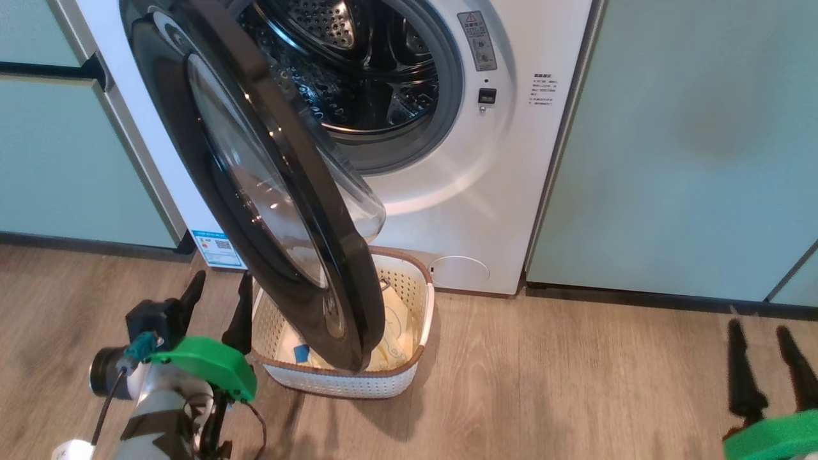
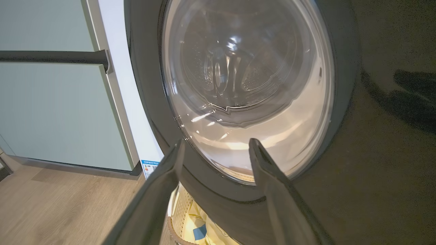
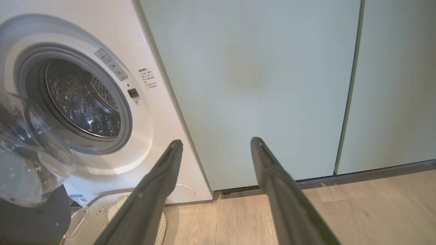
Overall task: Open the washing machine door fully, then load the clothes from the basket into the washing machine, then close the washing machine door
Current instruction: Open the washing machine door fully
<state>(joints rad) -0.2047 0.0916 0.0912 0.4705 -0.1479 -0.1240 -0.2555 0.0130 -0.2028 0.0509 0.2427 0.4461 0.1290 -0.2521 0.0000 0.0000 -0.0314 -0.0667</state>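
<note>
Black-rimmed washing machine door [image 1: 255, 191] half-open over basket [image 1: 358, 383]; left pincer [image 1: 221, 281], right pincer [image 1: 759, 329] spread, empty; door swing may clip basket.

There is one washing machine [image 1: 486, 211] with one washing machine door [image 1: 255, 179], and one basket [image 1: 358, 383] just beside the left tool [image 1: 222, 276]; the right tool [image 1: 759, 327] makes two tools. The clothes [image 1: 396, 319] are perhaps two pieces, half hidden by the door. Four cabinet doors [image 1: 690, 140] show, two out past each tool.
</note>
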